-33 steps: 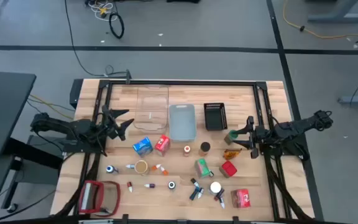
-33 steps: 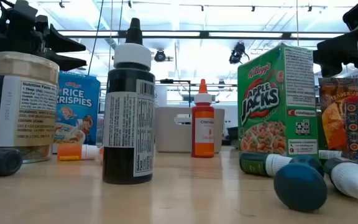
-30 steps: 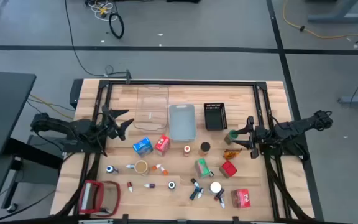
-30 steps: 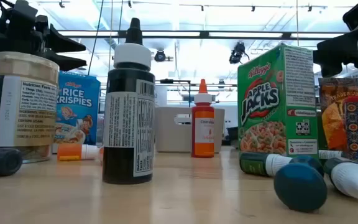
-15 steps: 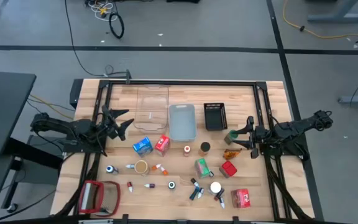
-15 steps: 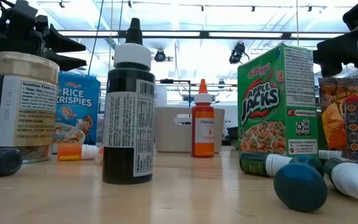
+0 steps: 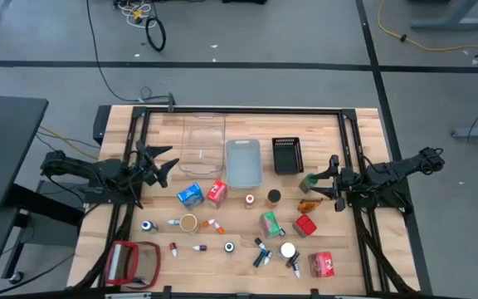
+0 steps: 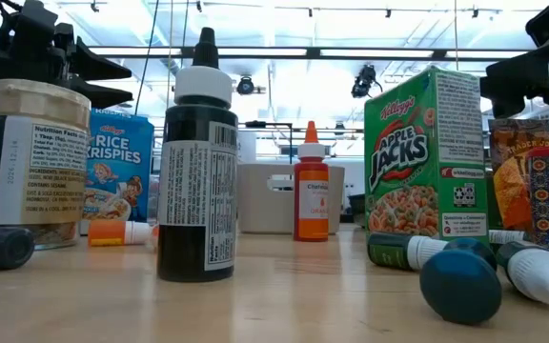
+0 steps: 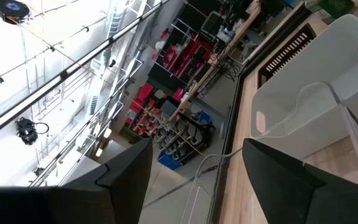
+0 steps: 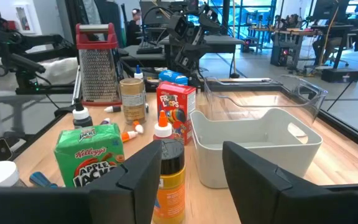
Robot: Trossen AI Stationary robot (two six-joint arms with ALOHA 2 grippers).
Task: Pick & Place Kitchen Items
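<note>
Kitchen items [image 7: 217,192] lie scattered over the table [image 7: 338,124] in front of the grey bin [image 7: 243,162], and I see none of them inside it. Over the last second nothing has moved: every piece sits where it was, and both arms hang just as they did. I take that to mean the sorting has not started, or sits in a pause between picks.

Left arm [image 7: 98,174] waits to the left of the grey bin, beyond the clear bin [image 7: 202,137]; the left jaws stand apart with nothing between them. Right arm [image 7: 388,176] waits well to the right of the grey bin, past the black bin [image 7: 287,154]; the right jaws are likewise parted and empty, facing the spread.

Closest in front of the grey bin stand the red carton [image 10: 176,102] and blue carton [image 7: 190,194]. The green carton [image 8: 425,157] stands farther out, to the right. A jar [image 8: 34,157] sits farther out on the left. Smallest are the bottles: an orange bottle [image 8: 312,186] stands upright just in front of the bin, and others lie tipped over near the table's front edge.
</note>
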